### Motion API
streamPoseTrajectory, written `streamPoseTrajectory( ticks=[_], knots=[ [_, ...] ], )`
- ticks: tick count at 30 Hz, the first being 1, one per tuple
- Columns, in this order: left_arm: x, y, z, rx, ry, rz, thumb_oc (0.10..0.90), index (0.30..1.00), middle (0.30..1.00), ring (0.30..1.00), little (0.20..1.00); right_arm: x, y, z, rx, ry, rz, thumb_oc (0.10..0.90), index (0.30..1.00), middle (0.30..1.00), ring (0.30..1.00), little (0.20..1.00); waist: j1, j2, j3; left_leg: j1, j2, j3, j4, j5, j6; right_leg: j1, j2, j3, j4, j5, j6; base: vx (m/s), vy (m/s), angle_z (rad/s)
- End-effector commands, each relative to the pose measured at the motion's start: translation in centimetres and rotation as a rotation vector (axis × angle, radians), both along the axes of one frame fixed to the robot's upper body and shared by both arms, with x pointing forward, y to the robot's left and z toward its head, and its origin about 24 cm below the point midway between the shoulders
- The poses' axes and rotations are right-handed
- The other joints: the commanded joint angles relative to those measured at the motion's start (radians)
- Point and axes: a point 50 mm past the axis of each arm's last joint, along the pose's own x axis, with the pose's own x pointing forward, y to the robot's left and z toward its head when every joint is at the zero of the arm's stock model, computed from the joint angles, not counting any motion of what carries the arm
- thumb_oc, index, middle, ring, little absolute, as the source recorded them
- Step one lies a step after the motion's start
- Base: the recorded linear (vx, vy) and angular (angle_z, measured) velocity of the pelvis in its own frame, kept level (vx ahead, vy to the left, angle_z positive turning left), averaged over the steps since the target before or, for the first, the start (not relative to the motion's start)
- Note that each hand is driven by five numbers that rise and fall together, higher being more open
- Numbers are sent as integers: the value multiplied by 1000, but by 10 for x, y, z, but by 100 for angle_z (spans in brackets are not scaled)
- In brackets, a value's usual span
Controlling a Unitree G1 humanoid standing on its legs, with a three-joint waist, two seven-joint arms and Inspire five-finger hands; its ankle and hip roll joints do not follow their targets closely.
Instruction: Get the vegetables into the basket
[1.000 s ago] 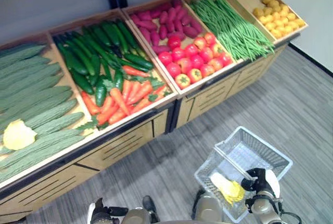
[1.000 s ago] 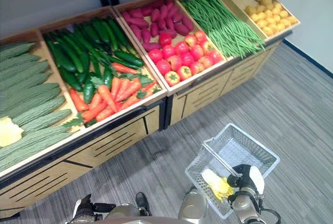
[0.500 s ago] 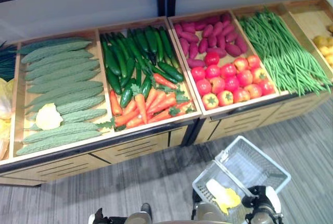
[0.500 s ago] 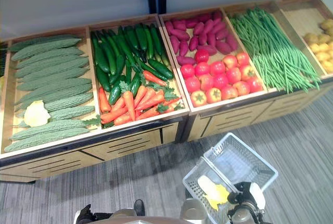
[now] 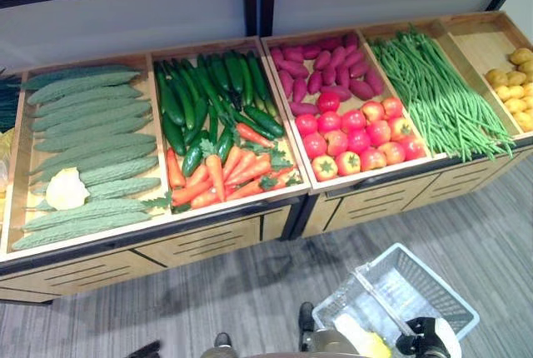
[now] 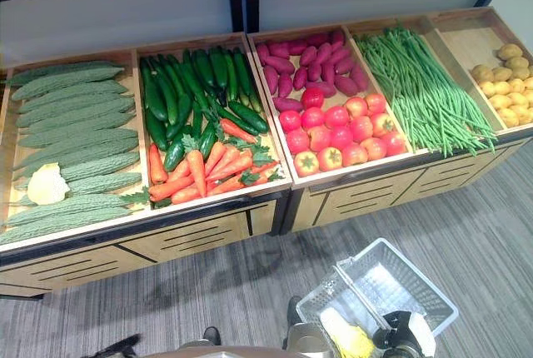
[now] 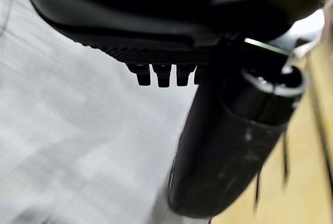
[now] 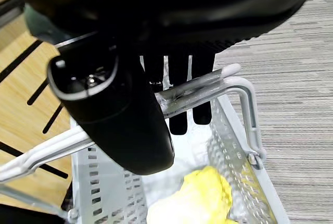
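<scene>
at the produce stand (image 5: 208, 241), you face five wooden bins from its left end to its right: bitter gourds (image 5: 92, 137) with one pale cauliflower (image 5: 67, 188); cucumbers (image 5: 200, 96) over carrots (image 5: 221, 171); purple sweet potatoes (image 5: 325, 67) over tomatoes (image 5: 358, 133), about thirteen; green beans (image 5: 437, 96); potatoes (image 5: 516, 91). the gourds look firm and ridged, likely easy to take mid-length; tomatoes are smooth and may slip. your left hand (image 7: 164, 73) hangs open and empty; your right hand (image 8: 177, 99) is hooked round the handle of the basket (image 5: 433, 291), holding one yellow vegetable (image 8: 192, 203)
</scene>
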Motion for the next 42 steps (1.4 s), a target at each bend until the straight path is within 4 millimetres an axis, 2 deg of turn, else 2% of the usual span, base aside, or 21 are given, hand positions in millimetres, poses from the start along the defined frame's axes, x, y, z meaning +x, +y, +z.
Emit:
streamPoseTrajectory(
  ticks=[1, 2, 3, 4, 6, 7, 9, 10, 11, 12, 13, 15, 17, 18, 20, 21, 24, 26, 31, 41, 42],
  knots=[
    [38, 59, 76, 608, -35, 9, 900, 1000, 1000, 1000, 1000, 32, -4, 13, -71, -133, 81, 400, 300, 300, 300, 300, 6, -52, -5, -17, 47, 10, -3, -41, -42, 64, -97, -10, 4, -104, 100, -19, -34, 11],
    [47, 63, 92, 724, -60, -19, 900, 1000, 1000, 1000, 1000, 31, -2, 12, -62, -134, 78, 400, 300, 300, 300, 300, 14, -55, -7, -18, 47, 7, -3, -40, -42, 64, -98, -15, 2, -105, 100, -14, -15, 14],
    [47, 63, 92, 724, -60, -19, 900, 1000, 1000, 1000, 1000, 31, -2, 12, -62, -134, 78, 400, 300, 300, 300, 300, 14, -55, -8, -18, 47, 7, -3, -40, -42, 64, -98, -15, 2, -105, 100, -10, -38, 11],
    [68, 66, 137, 978, -167, -72, 900, 1000, 1000, 1000, 1000, 26, 1, 9, -50, -124, 52, 400, 300, 300, 300, 300, 34, -59, -8, -23, 47, -4, -3, -41, -43, 66, -98, -25, 0, -107, 102, -13, -31, 4],
    [67, 64, 139, 974, -173, -64, 900, 1000, 1000, 1000, 1000, 25, 1, 8, -44, -124, 36, 400, 300, 300, 300, 300, 37, -61, -10, -26, 46, -8, -3, -41, -43, 65, -98, -27, 0, -108, 102, -16, -23, 6],
    [85, 61, 170, 1103, -269, -99, 900, 1000, 1000, 1000, 1000, 23, 1, 8, -36, -124, 25, 400, 300, 300, 300, 300, 38, -63, -15, -28, 48, -11, -3, -44, -43, 64, -96, -25, 0, -110, 103, -15, -8, 15],
    [107, 47, 207, 1198, -442, -193, 900, 1000, 1000, 1000, 1000, 21, -1, 8, -38, -115, 22, 400, 300, 300, 300, 300, 37, -60, -21, -29, 47, -16, -3, -48, -40, 66, -95, -22, 0, -112, 102, -9, -2, 8],
    [114, 42, 218, 1213, -505, -237, 900, 1000, 1000, 1000, 1000, 21, -2, 8, -38, -110, 28, 400, 300, 300, 300, 300, 34, -59, -22, -28, 47, -16, -3, -49, -39, 66, -94, -20, 0, -113, 102, 0, 0, 0],
    [130, 27, 235, 1199, -649, -374, 900, 1000, 1000, 1000, 1000, 22, -4, 9, -43, -105, 42, 400, 300, 300, 300, 300, 26, -55, -23, -26, 46, -15, -3, -50, -38, 66, -93, -14, 0, -112, 100, 0, 0, 0],
    [136, 22, 241, 1187, -715, -427, 900, 1000, 1000, 1000, 1000, 24, -4, 10, -48, -108, 51, 400, 300, 300, 300, 300, 23, -53, -23, -25, 46, -14, -3, -51, -37, 66, -92, -12, 0, -113, 101, -29, 36, -4],
    [150, 6, 257, 1133, -879, -618, 900, 1000, 1000, 1000, 1000, 29, -9, 13, -61, -115, 62, 400, 300, 300, 300, 300, 11, -47, -20, -26, 46, -11, -3, -49, -37, 63, -92, -7, 0, -112, 101, -37, 38, -7],
    [169, -9, 271, 1009, -1013, -928, 900, 1000, 1000, 1000, 1000, 40, -18, 21, -93, -134, 99, 400, 300, 300, 300, 300, -9, -33, -15, -23, 47, 1, -3, -47, -39, 57, -91, 5, 0, -107, 104, -39, 55, -11],
    [178, -15, 272, 913, -1065, -1090, 900, 1000, 1000, 1000, 1000, 46, -22, 25, -111, -140, 128, 400, 300, 300, 300, 300, -22, -25, -13, -18, 46, 12, -3, -47, -40, 55, -89, 15, 0, -105, 105, 6, 52, -23],
    [194, -27, 276, 799, -1118, -1251, 900, 1000, 1000, 1000, 1000, 55, -24, 30, -120, -156, 169, 400, 300, 300, 300, 300, -47, -16, -12, -12, 47, 29, -3, -47, -42, 49, -89, 28, 0, -103, 109, 22, 47, -20],
    [212, -43, 279, 644, -1177, -1426, 900, 1000, 1000, 1000, 1000, 66, -23, 36, -120, -189, 223, 400, 300, 300, 300, 300, -74, -9, -8, -9, 49, 47, -3, -47, -43, 37, -88, 46, 0, -98, 113, 17, 38, -25],
    [212, -43, 279, 643, -1179, -1427, 900, 1000, 1000, 1000, 1000, 66, -23, 36, -119, -189, 222, 400, 300, 300, 300, 300, -72, -9, -8, -9, 50, 48, -3, -47, -43, 37, -87, 47, 0, -98, 112, 15, 38, -40],
    [230, -62, 272, 371, -1167, -1666, 900, 1000, 1000, 1000, 1000, 77, -26, 44, -127, -203, 291, 400, 300, 300, 300, 300, -106, 0, -6, -8, 49, 69, -3, -48, -43, 20, -86, 69, 0, -91, 116, 20, 34, -24],
    [238, -69, 270, 311, -1140, -1738, 900, 1000, 1000, 1000, 1000, 80, -25, 47, -131, -208, 327, 400, 300, 300, 300, 300, -119, 3, -5, -10, 49, 74, -3, -49, -43, 12, -86, 76, 0, -88, 117, 25, 24, -19],
    [258, -88, 270, 319, -1132, -1769, 900, 1000, 1000, 1000, 1000, 90, -21, 51, -126, -222, 371, 400, 300, 300, 300, 300, -150, 0, 10, -22, 50, 90, -3, -47, -43, -18, -81, 100, 0, -81, 118, 0, 10, -18],
    [273, -93, 282, 654, -1025, -1677, 900, 1000, 1000, 1000, 1000, 105, -14, 55, -118, -279, 386, 400, 300, 300, 300, 300, -158, -16, 39, -55, 59, 99, -3, -34, -45, -62, -73, 117, 0, -72, 115, -8, -6, -5],
    [273, -93, 287, 761, -973, -1685, 900, 1000, 1000, 1000, 1000, 107, -13, 56, -118, -289, 393, 400, 300, 300, 300, 300, -157, -20, 44, -59, 61, 100, -3, -32, -45, -66, -71, 121, 0, -72, 114, 0, 0, 0]
  ],
)
